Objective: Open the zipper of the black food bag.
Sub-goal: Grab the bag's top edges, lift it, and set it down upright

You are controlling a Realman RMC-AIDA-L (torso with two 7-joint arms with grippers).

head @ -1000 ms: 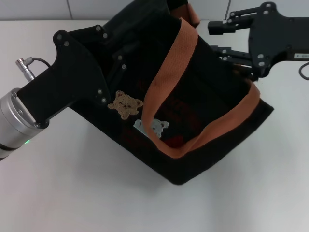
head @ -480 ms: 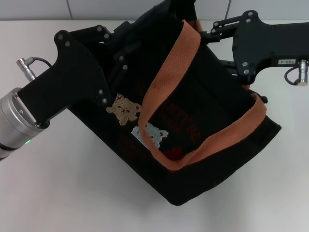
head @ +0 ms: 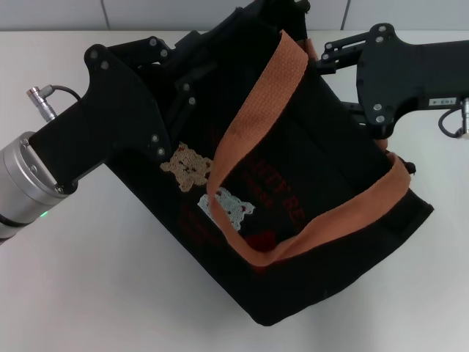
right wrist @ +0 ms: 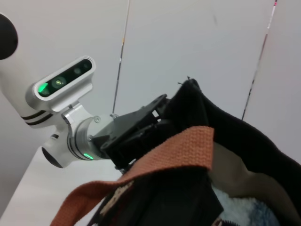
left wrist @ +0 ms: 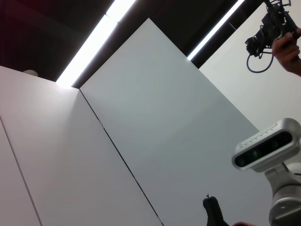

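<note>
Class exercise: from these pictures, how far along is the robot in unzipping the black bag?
Done: both grippers have reached the bag, tilted above the table. In hand: the left gripper and right gripper sit at its far top edge. Left: the zipper itself is hidden, so opening cannot be confirmed.

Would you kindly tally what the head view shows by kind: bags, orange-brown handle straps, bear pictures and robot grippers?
Black food bag: 1
Orange-brown handle straps: 2, one and another
Bear pictures: 2, tan and pale
Grippers: 2, left gripper and right gripper
Total: 7
</note>
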